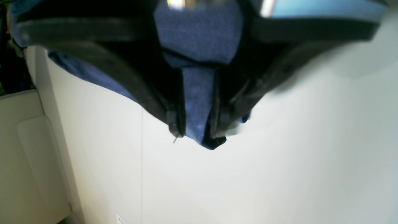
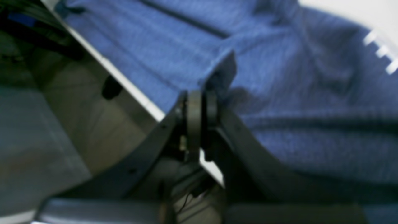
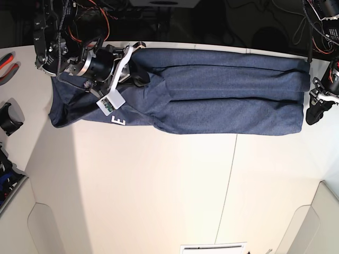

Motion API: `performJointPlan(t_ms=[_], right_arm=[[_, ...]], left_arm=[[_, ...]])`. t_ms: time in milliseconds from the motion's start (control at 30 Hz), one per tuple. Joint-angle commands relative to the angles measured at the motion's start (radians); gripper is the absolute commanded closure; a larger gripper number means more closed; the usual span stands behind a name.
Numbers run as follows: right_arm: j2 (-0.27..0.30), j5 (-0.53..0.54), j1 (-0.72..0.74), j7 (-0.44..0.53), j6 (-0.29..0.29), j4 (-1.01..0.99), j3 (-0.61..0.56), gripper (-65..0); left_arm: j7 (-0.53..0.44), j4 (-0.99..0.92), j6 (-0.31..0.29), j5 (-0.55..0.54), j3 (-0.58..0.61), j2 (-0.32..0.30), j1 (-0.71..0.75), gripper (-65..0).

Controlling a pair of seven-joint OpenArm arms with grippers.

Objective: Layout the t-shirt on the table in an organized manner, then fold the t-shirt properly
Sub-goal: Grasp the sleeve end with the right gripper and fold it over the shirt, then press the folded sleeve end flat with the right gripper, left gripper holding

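Slate-blue t-shirt (image 3: 222, 95) lay across the tabletop (image 3: 159, 190) at 12 o'clock; only our right gripper (image 2: 199, 105) pinched cloth. Uneven pulling risked bunching, we judged.

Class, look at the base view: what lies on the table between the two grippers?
The t-shirt spans the whole stretch, from the right gripper across to the left gripper, lying on the table.

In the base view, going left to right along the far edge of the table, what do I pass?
Red-handled pliers → right hand, shut on the t-shirt → the long stretch of t-shirt on the table → left hand at the shirt's other end.
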Motion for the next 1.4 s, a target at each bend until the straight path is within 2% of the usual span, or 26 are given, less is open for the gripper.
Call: performJointPlan(t_ms=[0, 67, 100, 167, 200, 233, 400, 533, 600, 633, 667, 700, 800, 867, 967, 1067, 1133, 1200, 1367], right_arm=[[0.003, 0.018, -0.006, 0.013, 0.006, 0.017, 0.003, 0.0], [0.003, 0.018, -0.014, -0.019, 0.006, 0.017, 0.003, 0.0], [0.003, 0.018, -0.014, -0.031, 0.006, 0.017, 0.003, -2.7], [0.003, 0.018, -0.014, -0.027, 0.006, 0.017, 0.003, -23.7], [0.003, 0.018, -0.014, -0.017, 0.006, 0.017, 0.003, -28.6], [0.003, 0.018, -0.014, -0.010, 0.006, 0.017, 0.003, -29.0], [0.003, 0.018, 0.003, 0.051, 0.006, 0.017, 0.003, -28.9], [0.002, -0.003, 0.080, 0.067, 0.006, 0.017, 0.003, -28.3], [0.002, -0.090, 0.129, 0.103, -0.002, 0.017, 0.003, -20.8], [0.002, -0.151, 0.153, 0.124, -0.020, 0.016, 0.003, -13.3], [0.002, -0.212, 0.180, 0.142, -0.042, 0.014, 0.003, -3.2], [0.002, -0.268, 0.206, 0.156, -0.072, 0.010, 0.003, 0.0], [0.003, -0.424, 0.282, 0.182, -0.180, -0.038, 0.003, 0.0], [0.003, -0.472, 0.320, 0.179, -0.212, -0.112, 0.003, 0.0], [0.003, -0.446, 0.359, 0.142, -0.200, -0.261, 0.002, 0.0], [0.004, -0.398, 0.350, 0.045, -0.160, -0.329, 0.003, 0.0], [0.014, -0.354, 0.319, -0.021, -0.146, -0.304, 0.003, 0.0], [0.035, -0.333, 0.270, -0.047, -0.143, -0.238, 0.003, 0.0], [0.100, -0.396, 0.142, -0.056, -0.157, -0.050, 0.006, 0.0]], left_arm=[[-0.022, 0.018, -0.013, -0.021, -0.005, -0.019, -0.005, -18.1], [-0.022, 0.018, -0.013, -0.021, -0.005, -0.019, -0.006, -18.1], [-0.022, 0.018, -0.013, -0.021, -0.005, -0.019, -0.006, -18.1], [-0.022, 0.018, -0.013, -0.021, -0.005, -0.019, -0.006, -18.1], [-0.022, 0.018, -0.013, -0.021, -0.005, -0.019, -0.006, -18.1], [-0.022, 0.018, -0.013, -0.021, -0.005, -0.019, -0.006, -18.1], [-0.022, 0.018, -0.013, -0.022, -0.005, -0.019, -0.006, -18.1], [-0.022, 0.018, -0.013, -0.021, -0.005, -0.019, -0.006, -18.1], [-0.022, 0.018, -0.013, -0.021, -0.005, -0.019, -0.006, -18.1], [-0.021, 0.018, -0.013, -0.021, -0.005, -0.019, -0.005, -18.1], [-0.021, 0.018, -0.013, -0.021, -0.005, -0.019, -0.005, -18.1], [-0.021, 0.018, -0.013, -0.022, -0.005, -0.019, -0.005, -18.1], [-0.022, 0.018, -0.013, -0.022, -0.005, -0.019, -0.006, -18.1], [-0.022, 0.018, -0.013, -0.022, -0.005, -0.019, -0.006, -18.1], [-0.028, 0.018, -0.013, -0.022, -0.005, -0.019, -0.006, -18.1], [-0.029, 0.018, -0.013, -0.022, -0.005, -0.019, -0.006, -18.1], [-0.029, 0.018, -0.013, -0.022, -0.005, -0.019, -0.006, -18.1], [-0.028, 0.018, -0.013, -0.021, -0.005, -0.019, -0.006, -18.1], [-0.028, 0.018, -0.013, -0.021, -0.005, -0.019, -0.006, -18.1]])
